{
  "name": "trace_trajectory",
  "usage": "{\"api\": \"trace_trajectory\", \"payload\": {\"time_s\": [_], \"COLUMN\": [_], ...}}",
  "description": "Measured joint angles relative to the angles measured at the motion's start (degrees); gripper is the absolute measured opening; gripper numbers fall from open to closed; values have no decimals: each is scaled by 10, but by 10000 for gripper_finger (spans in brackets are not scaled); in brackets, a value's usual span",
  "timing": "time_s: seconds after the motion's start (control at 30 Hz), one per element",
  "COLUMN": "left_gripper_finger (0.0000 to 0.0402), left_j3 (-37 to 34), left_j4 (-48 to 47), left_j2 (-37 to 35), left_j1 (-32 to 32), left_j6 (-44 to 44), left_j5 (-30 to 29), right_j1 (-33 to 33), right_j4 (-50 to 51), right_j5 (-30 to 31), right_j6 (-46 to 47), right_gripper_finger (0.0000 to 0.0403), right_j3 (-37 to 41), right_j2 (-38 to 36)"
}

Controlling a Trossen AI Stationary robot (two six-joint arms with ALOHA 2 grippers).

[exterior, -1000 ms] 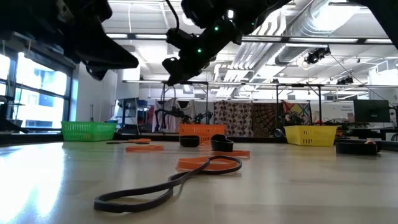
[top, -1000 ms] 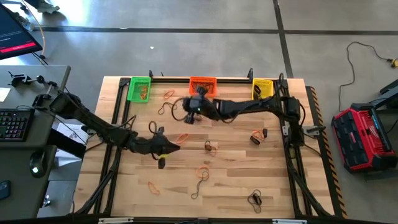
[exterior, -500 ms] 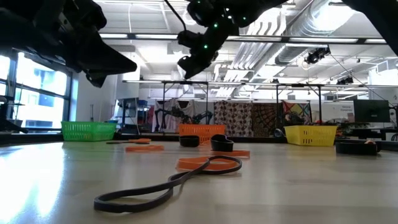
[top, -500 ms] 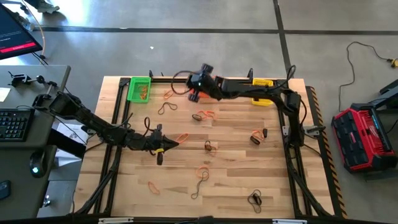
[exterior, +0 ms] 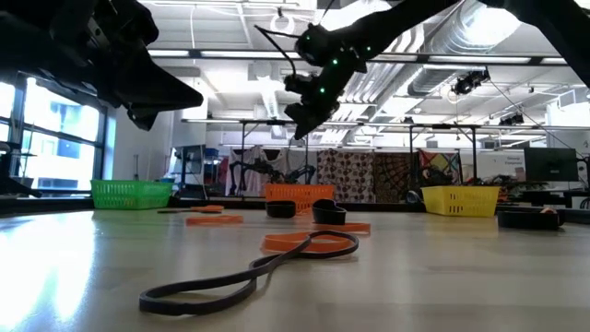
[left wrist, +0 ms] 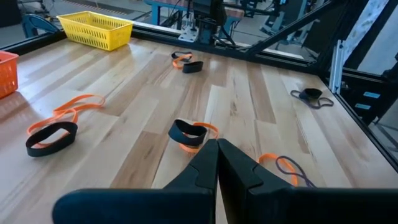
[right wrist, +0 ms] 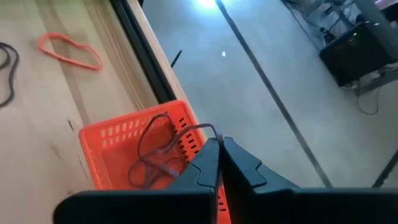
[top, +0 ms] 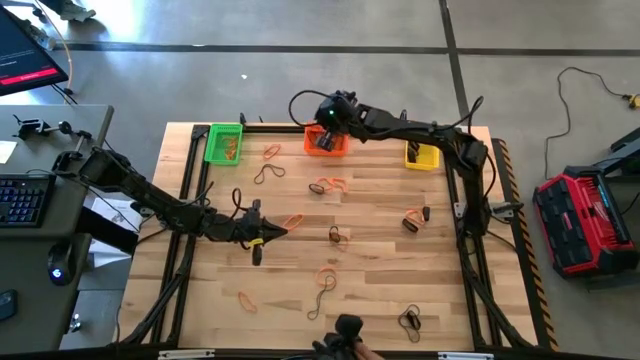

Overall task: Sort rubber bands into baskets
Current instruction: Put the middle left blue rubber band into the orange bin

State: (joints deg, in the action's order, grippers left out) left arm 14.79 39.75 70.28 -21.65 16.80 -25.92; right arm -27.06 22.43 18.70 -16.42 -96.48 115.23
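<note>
Bright, even overhead light fills the scene, ceiling strip lights (exterior: 230,53) glare in the low view, and the nearest black rubber band (exterior: 249,272) is soft-focused.

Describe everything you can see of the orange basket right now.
The small rectangular orange plastic mesh basket sits upright at the table's far edge, between the green and yellow baskets. Its walls are slotted mesh under a solid rim. The right gripper, fingers shut, hangs above it holding a thin dark rubber band that dangles into the basket. The right wrist view shows nothing else inside, though the gripper hides part of the floor. Whether the band touches the floor cannot be told.
</note>
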Motion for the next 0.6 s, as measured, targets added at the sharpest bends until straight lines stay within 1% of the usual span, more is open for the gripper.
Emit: {"api": "trace_trajectory", "payload": {"time_s": [0.13, 0.43, 0.6], "left_gripper_finger": [0, 0, 0], "left_j3": [0, 0, 0], "left_j4": [0, 0, 0], "left_j2": [0, 0, 0], "left_j1": [0, 0, 0], "left_j6": [0, -5, -5], "left_j5": [-1, -1, -1], "right_j1": [-16, -46, -48], "right_j4": [-14, -69, -48], "right_j5": [-13, -81, -93], "right_j6": [1, 27, 35], "right_gripper_finger": [0, 0, 0], "right_j3": [25, 85, 97], "right_j2": [0, 0, 0]}}
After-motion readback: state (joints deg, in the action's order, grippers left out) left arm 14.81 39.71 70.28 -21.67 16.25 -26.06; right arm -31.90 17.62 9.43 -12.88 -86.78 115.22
